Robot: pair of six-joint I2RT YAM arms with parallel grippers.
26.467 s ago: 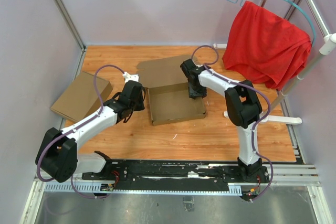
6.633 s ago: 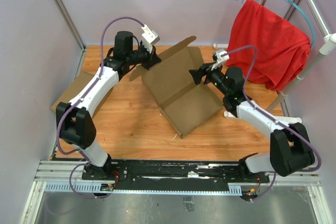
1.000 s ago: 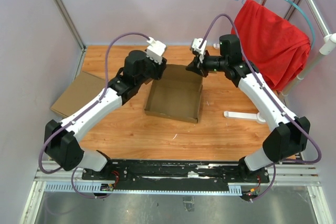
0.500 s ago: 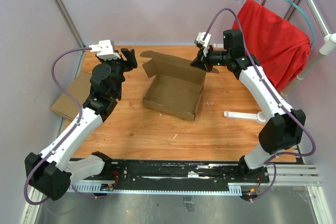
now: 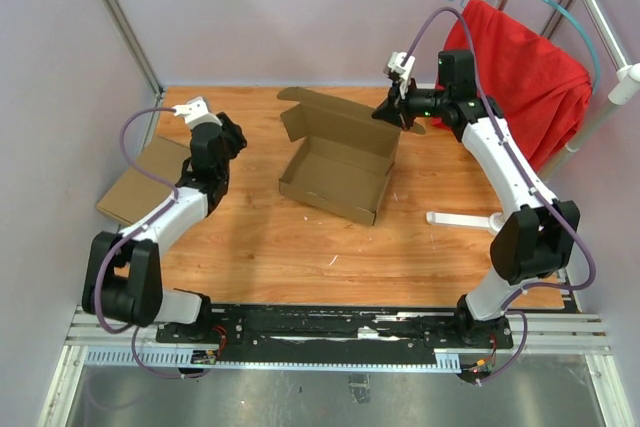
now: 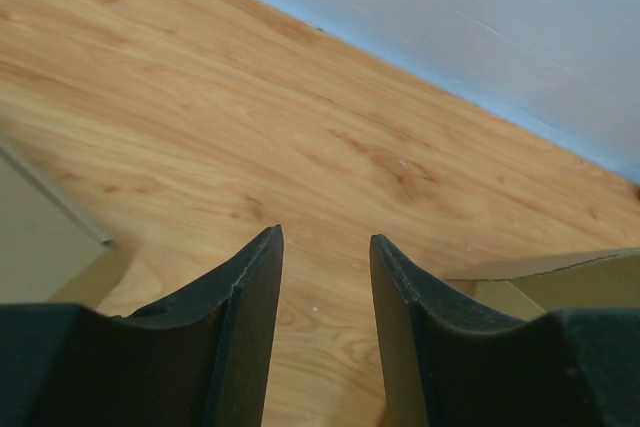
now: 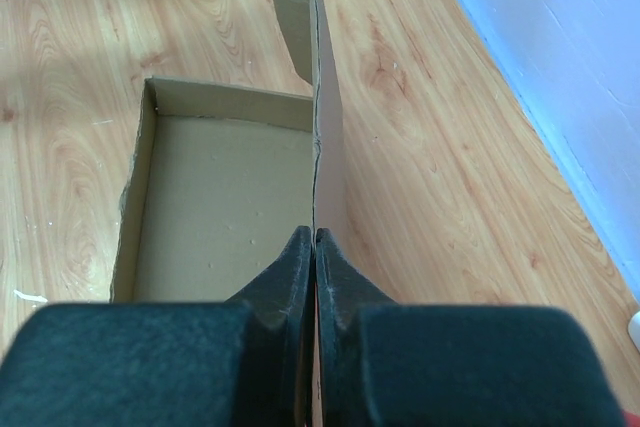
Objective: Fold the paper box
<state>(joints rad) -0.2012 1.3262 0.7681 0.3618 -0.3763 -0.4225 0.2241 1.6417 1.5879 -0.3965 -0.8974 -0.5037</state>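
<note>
Item: paper box (image 5: 338, 169), brown corrugated card, part-formed. It stands on the worktop (image 5: 300, 247) about mid-surface, with the walls of its shallow tray standing and open upward. Its lid (image 5: 345, 129) is raised near upright along the far edge, and a small side flap (image 5: 291, 119) projects at the lid's left end. Right claw (image 5: 392, 113): at the box's far right corner, clenched on the lid's right-hand edge, the thin board pinched flat between the fingertips (image 7: 296, 265) (the wrist view shows the panel edge-on, running straight out from the pinch). Left claw (image 5: 233, 133): well apart from the box on its left side, released, fingers spread with only bare wood between them, grasping nothing. Also present: tan box (image 5: 150, 185), closed and flat, further left of the paper box; red cloth (image 5: 510, 82), hanging beyond the box's right side. Handling, by judgement: light, and stiff across each panel but weak at the creases, so it should hinge freely there and may slide on the smooth wood if pushed from one side. Edges likely to crush or dog-ear under a hard pinch. Best holds: the lid's free edge near a corner, as taken now, and the side flaps at mid-length for tucking. The other claw should steady the tray's front wall when the lid comes down.
</note>
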